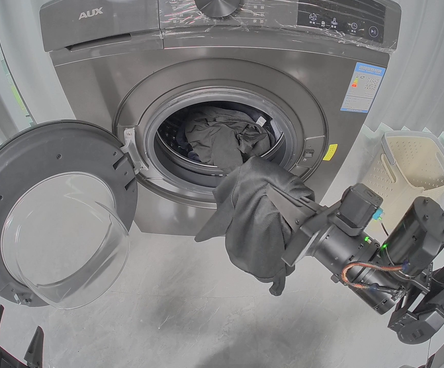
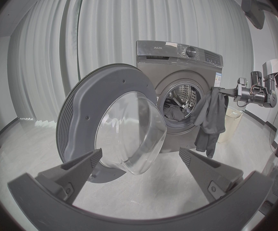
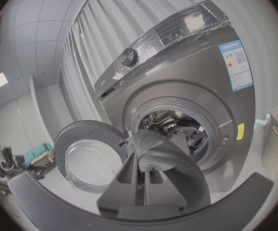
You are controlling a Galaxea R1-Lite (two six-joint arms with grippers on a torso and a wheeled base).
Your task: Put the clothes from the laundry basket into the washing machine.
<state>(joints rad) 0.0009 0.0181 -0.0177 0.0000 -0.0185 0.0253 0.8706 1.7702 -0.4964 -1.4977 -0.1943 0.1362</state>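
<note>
The grey washing machine [image 1: 222,72] stands with its round door [image 1: 53,210] swung open to the left. Dark clothes [image 1: 222,136] lie piled inside the drum. My right gripper [image 1: 291,205] is shut on a dark grey garment [image 1: 255,215], which hangs just in front of and below the drum opening; its top edge is close to the rim. In the right wrist view the garment [image 3: 171,158] drapes over the shut gripper [image 3: 142,174]. The cream laundry basket [image 1: 416,164] stands on the floor right of the machine. My left gripper [image 1: 16,328] is low at the left, open and holding nothing.
The open door [image 2: 110,119] with its clear glass bowl juts out in front of my left gripper [image 2: 140,153]. Pleated white curtains run behind the machine. Bare grey floor lies before the machine.
</note>
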